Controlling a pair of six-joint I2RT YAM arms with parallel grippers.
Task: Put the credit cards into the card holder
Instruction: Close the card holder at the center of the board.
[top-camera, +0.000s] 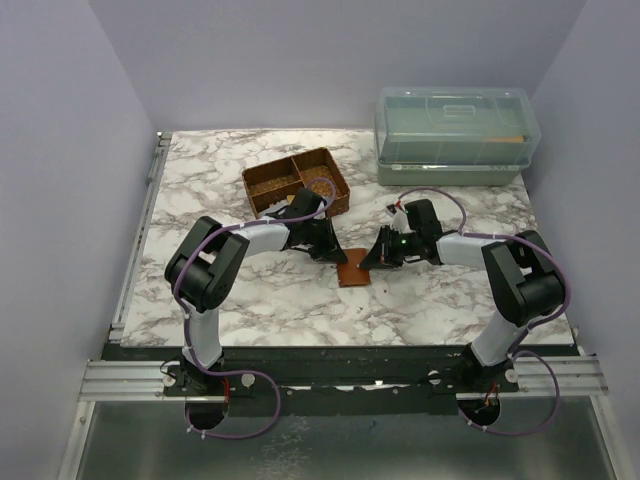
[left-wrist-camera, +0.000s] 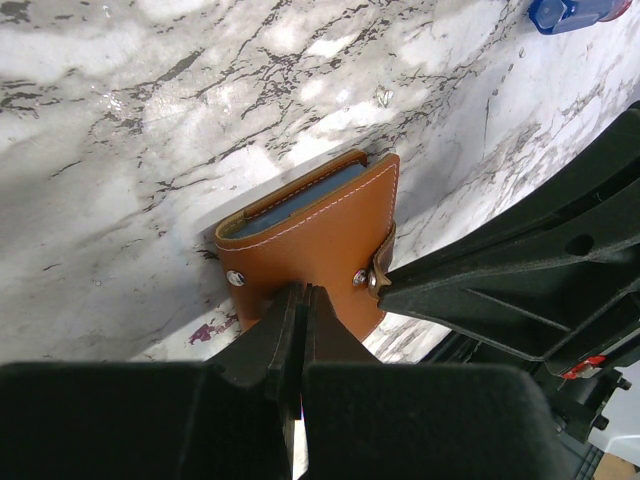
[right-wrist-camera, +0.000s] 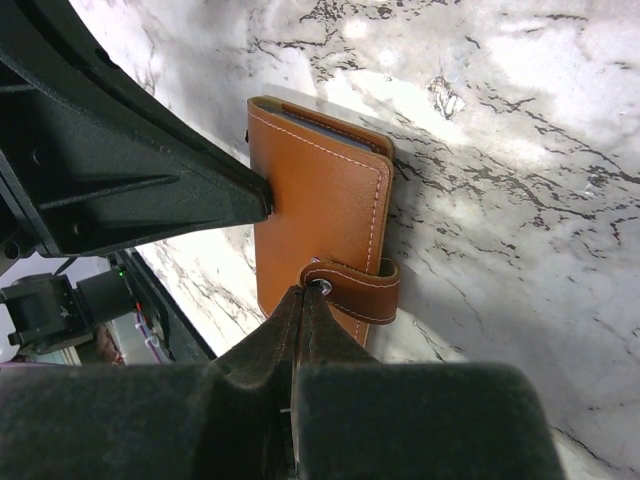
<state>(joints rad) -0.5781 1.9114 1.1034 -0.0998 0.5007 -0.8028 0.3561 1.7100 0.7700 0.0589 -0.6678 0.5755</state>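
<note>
Observer: card holder (top-camera: 352, 268) folded shut, flat on marble surface (top-camera: 250, 290), between the two arms. Blue-grey edge of credit cards (left-wrist-camera: 295, 203) shows inside the fold.
Recorder: End effectors?
Observer: left end effector (left-wrist-camera: 300, 300) clenched, tip on the holder's edge. Right end effector (right-wrist-camera: 305, 300) clenched, tip at the strap (right-wrist-camera: 355, 290). Neither grasps it. Divided basket (top-camera: 275, 180) behind.

Robotics lab test cell: marble-pattern table (top-camera: 230, 300) boxed in by plain pale walls (top-camera: 60, 150); left arm (top-camera: 215, 262) and right arm (top-camera: 520, 275) bolted to an aluminium rail (top-camera: 120, 378) at its near edge, purple cables (top-camera: 276, 398) looped below
</note>
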